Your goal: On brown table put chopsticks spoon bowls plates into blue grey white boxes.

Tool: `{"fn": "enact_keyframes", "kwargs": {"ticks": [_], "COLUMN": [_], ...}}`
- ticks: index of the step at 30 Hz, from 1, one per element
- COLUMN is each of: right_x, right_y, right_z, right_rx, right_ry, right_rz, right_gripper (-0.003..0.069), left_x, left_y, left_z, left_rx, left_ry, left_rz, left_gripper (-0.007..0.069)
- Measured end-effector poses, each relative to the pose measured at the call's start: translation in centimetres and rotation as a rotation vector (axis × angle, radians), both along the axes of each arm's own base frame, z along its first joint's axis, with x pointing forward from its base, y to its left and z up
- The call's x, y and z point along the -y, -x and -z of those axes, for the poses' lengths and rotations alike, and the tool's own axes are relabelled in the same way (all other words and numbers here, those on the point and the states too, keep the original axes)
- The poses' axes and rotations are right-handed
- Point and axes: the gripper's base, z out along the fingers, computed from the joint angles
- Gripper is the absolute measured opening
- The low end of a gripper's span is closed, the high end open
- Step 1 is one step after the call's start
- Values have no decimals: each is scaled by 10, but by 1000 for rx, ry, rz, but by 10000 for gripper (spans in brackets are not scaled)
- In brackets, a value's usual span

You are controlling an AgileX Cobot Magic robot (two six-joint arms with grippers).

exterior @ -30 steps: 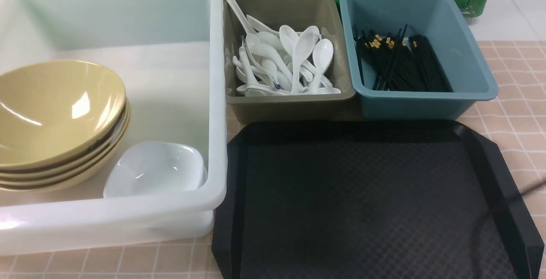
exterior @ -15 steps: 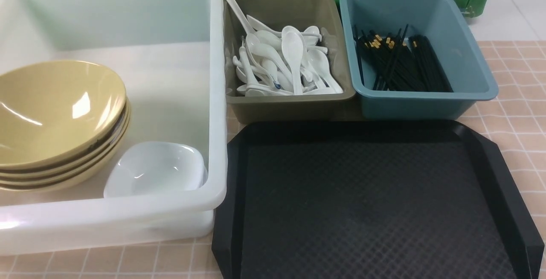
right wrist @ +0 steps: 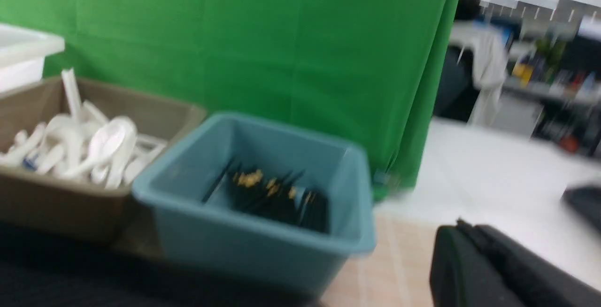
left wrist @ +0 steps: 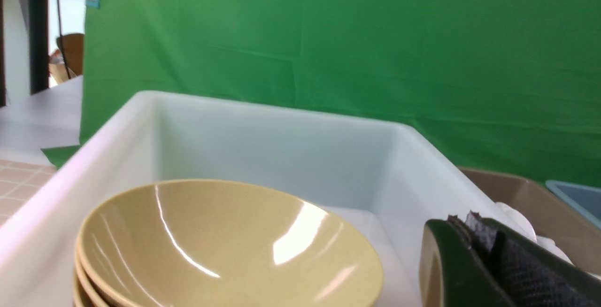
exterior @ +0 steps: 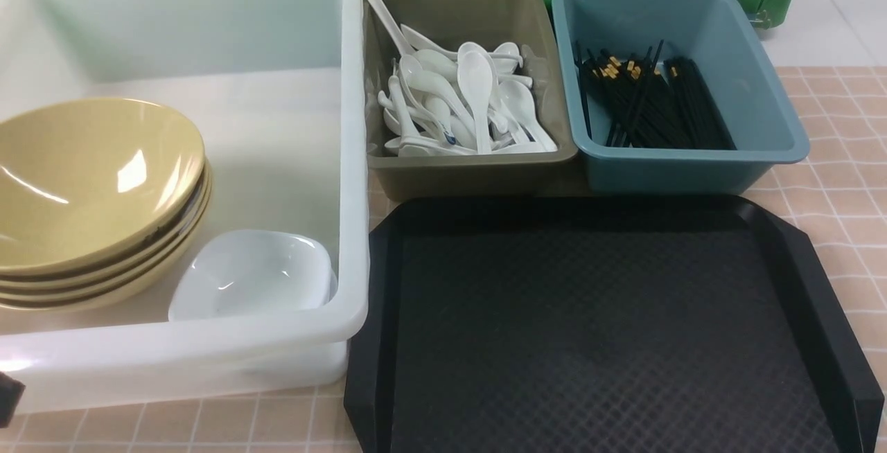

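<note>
While both grippers sit shut w/ nothing held, left gripper by the white tub, right gripper near the blue bin, everything looks sorted: tan bowls stacked beside a small white bowl in the tub, spoons in the grey bin, chopsticks in blue. Black tray bare. Bowls prob. glossy, slippery, breakable; grip at rim.

Lab or studio: green backdrop behind the tiled table.
</note>
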Motion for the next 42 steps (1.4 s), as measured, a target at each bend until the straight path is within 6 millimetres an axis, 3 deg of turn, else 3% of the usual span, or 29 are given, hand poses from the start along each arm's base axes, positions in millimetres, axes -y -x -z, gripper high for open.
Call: {"fn": "enact_keyframes", "kwargs": {"ticks": [5, 12, 20, 25, 42], "right_x": [0, -3, 6, 14, 8], "right_y": [3, 9, 31, 35, 35], "right_z": [27, 39, 41, 51, 52], "right_rx": [-86, -205, -153, -245, -268], "right_ry": [-16, -16, -67, -174, -80], "right_rz": [-2, -48, 98, 220, 105], "right_gripper": [38, 38, 38, 38, 43], "left_x": [3, 8, 13, 16, 25], "left_y": [0, 0, 1, 2, 6], "left_z": [3, 9, 17, 20, 31], "left_rx": [-37, -99, -169, -209, -326], "left_ry": [-7, -16, -24, -28, -35], "left_rz": [33, 88, 146, 181, 287], "left_gripper": [5, 5, 5, 5, 5]}}
